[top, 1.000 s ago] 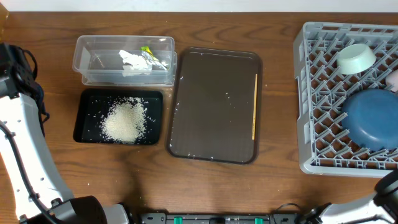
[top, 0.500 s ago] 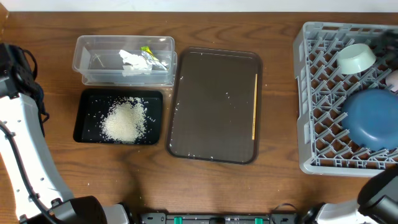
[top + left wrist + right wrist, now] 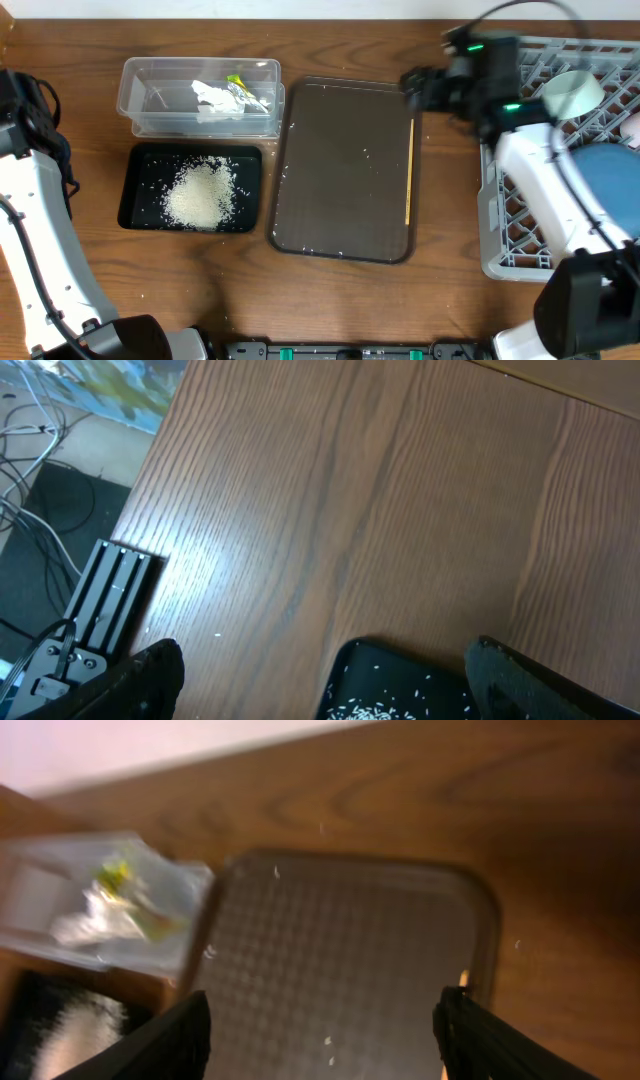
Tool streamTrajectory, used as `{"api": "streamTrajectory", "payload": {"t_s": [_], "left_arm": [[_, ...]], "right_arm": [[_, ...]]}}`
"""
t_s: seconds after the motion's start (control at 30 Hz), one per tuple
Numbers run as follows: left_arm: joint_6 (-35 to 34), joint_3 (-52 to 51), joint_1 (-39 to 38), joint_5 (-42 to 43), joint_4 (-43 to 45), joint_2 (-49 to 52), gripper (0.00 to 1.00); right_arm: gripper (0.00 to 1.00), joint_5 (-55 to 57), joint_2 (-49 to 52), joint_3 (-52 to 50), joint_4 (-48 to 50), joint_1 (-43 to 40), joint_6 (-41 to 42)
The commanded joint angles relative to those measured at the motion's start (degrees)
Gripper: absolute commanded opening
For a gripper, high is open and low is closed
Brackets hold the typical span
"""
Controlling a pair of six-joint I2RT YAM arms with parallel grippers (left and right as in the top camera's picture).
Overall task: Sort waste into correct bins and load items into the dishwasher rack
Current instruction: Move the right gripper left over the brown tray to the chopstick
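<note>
Rice point(image 3: 200, 192) is lying in a heap in the black tray point(image 3: 140, 165), with more grains sprinkled around it. Just beside that tray, on its far side, the tub point(image 3: 130, 100) is holding crumpled paper point(image 3: 212, 97) and yellow-green wrappers point(image 3: 238, 84). Next to both, the brown tray point(image 3: 340, 170) is sitting on the desk point(image 3: 200, 300). The chopstick point(image 3: 409, 170) is lying along its right edge, and a few grains are dotting it too. The rack point(image 3: 500, 250) is standing at the right, with the green bowl point(image 3: 572, 92) and the blue bowl point(image 3: 612, 175) inside. The right gripper point(image 3: 412, 85) is hanging over the brown tray's far right corner, its fingers spread wide and holding nothing. The left gripper point(image 3: 320, 660) is hanging over the desk by a corner of the black tray, spread wide and empty too.
</note>
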Motion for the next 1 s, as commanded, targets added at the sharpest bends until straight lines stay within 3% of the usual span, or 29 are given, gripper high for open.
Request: {"api": "streamTrajectory", "payload": {"t_s": [0.0,0.23,0.53,0.6,0.7,0.97], "left_arm": [[-0.92,0.11,0.24,-0.46,-0.33,-0.39,0.92],[-0.92,0.11,0.24,-0.46,-0.33,-0.39,0.92],[-0.92,0.11,0.24,-0.46,-0.33,-0.39,0.92],[-0.92,0.11,0.24,-0.46,-0.33,-0.39,0.92],[-0.92,0.11,0.24,-0.46,-0.33,-0.39,0.92],[-0.92,0.11,0.24,-0.46,-0.33,-0.39,0.92]], "right_arm": [[0.65,17.31,0.28,0.35,-1.77,4.76,0.81],[0.63,15.69,1.18,4.26,-12.81,6.36,2.73],[0.71,4.98,14.88,24.41,-35.32,5.97,-6.29],[0.73,5.01,18.43,27.17,-36.39,6.64,-6.27],[0.98,5.07,22.43,28.09,-36.09,7.41,-5.75],[0.99,4.98,25.27,28.02,-37.70,7.96,-5.38]]}}
